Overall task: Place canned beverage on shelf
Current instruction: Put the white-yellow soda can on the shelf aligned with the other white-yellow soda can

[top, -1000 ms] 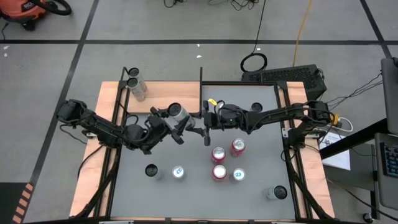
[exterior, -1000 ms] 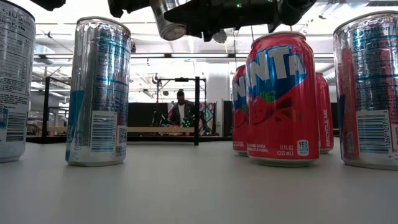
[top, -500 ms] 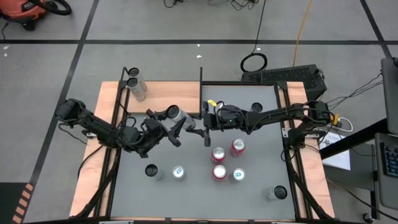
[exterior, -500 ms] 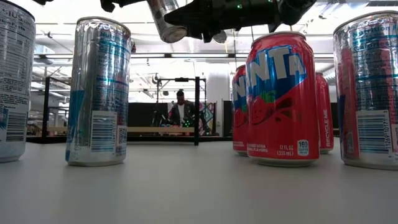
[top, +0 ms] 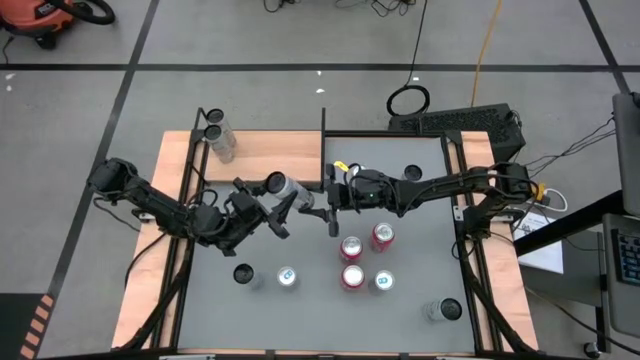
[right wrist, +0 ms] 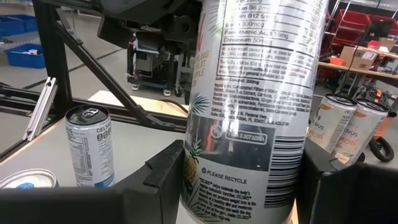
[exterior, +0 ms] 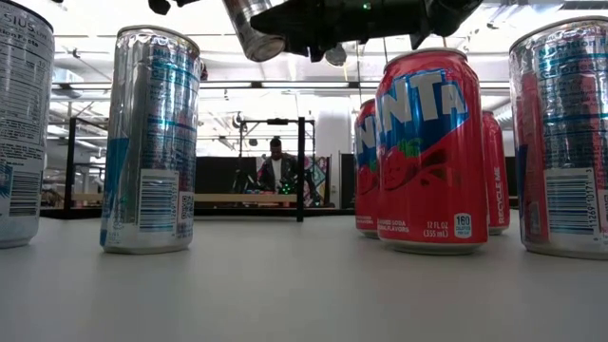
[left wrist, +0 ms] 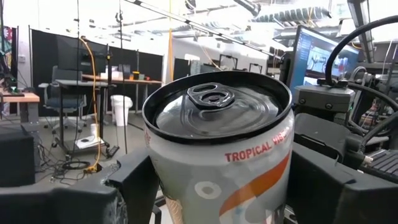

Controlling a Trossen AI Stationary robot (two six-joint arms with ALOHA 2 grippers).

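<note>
The can (top: 283,187) hangs in the air over the table (top: 300,310), near its middle and just in front of the shelf (top: 270,155), tilted with its lid toward the left arm. Both grippers are around it, but only the right one holds it. The left gripper (left wrist: 216,193) has a finger on each side near the lid, as its wrist view shows, but has not closed on it yet. The right gripper (right wrist: 242,186) clamps the printed body lower down. This looks like a handover. The shelf lies on the left half of the table, so the left arm probably reaches it more easily, and the two grippers sit at opposite ends so the fingers do not clash. Lifting the can keeps it clear of the cluster of red and silver cans (top: 352,262) standing below, which the low view shows well under it. Two cans (top: 218,135) already stand at the shelf's far left corner, so most of the board is bare. My guess is that the right fingers should let go only once the left grip is firm, since a tilted can could slip
</note>
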